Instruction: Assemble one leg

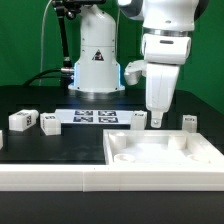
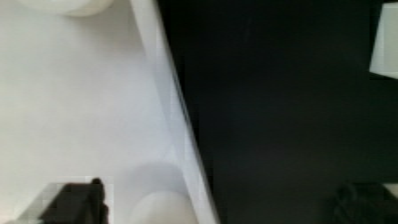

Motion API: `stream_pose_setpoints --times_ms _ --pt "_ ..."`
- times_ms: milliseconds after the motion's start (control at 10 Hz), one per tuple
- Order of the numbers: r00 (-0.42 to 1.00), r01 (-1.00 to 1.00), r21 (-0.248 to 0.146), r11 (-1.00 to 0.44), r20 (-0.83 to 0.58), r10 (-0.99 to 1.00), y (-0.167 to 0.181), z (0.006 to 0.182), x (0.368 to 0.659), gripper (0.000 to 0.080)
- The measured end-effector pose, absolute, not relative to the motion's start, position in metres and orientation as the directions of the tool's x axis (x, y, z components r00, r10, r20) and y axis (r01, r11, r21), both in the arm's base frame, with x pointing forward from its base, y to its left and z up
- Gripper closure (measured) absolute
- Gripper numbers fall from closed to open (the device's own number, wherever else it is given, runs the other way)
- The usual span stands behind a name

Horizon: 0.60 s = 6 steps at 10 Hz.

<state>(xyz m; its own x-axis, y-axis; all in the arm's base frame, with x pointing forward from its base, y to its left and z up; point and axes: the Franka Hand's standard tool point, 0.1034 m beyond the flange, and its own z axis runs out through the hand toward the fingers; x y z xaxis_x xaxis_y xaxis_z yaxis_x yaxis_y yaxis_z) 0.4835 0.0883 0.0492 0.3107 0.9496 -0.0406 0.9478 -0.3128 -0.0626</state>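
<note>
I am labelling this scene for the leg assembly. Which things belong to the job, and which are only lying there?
Belong to the job:
- the claw, open
- the legs: several
- the white tray-like piece

Only lying there:
- the marker board
- the black table

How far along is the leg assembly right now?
Nothing looks attached yet: the white tray-like piece carries no leg. Nothing is in hand: the jaws hang open and empty over its far rim, beside the nearest leg. Other legs lie loose on the table. Left: grasp a leg and fit it to that piece.
</note>
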Motion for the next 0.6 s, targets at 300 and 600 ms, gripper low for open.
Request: stream_pose_setpoints --times_ms 300,600 --pt "0.611 0.791 -0.029 -0.611 -0.011 0.791 0.099 0.048 0.477 0.015" --pt "0.832 0.552 -0.051 -0.832 -0.024 0.554 0.116 0.041 0.468 0.015"
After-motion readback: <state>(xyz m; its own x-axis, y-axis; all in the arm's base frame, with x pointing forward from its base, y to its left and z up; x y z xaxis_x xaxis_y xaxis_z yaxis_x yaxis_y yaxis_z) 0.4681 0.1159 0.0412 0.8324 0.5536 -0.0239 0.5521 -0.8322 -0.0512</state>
